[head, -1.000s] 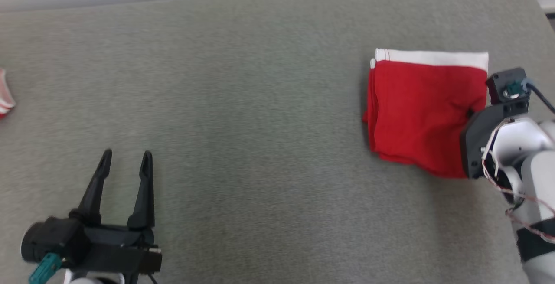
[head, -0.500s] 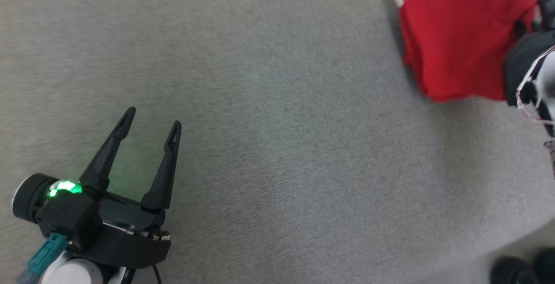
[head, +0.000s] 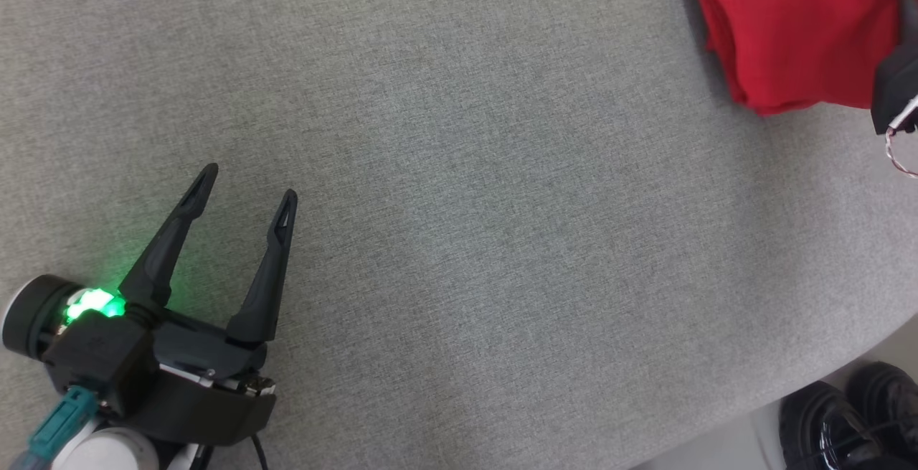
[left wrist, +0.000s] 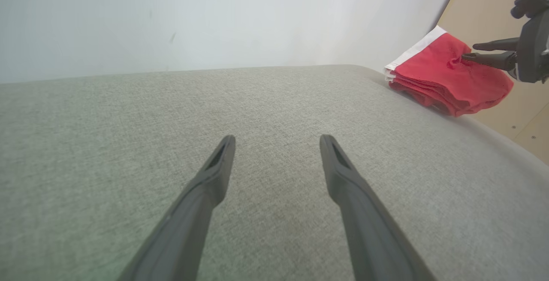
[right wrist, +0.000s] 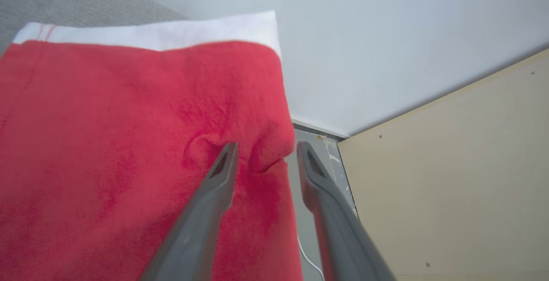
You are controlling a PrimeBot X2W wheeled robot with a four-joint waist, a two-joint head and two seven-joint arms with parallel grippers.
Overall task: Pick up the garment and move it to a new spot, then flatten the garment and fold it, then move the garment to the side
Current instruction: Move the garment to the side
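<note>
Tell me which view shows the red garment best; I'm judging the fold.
The left wrist view: the whole garment shows, stacked layers and white band included. The right wrist view gives a cropped close-up of its top; the head view cuts it off at the frame's corner.

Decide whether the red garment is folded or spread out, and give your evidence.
Folded: the garment lies as a compact rectangle, with stacked layers showing along its near edge.

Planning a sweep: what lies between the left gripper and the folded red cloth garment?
Only bare grey fabric surface, from left gripper to red garment; head view shows it.
</note>
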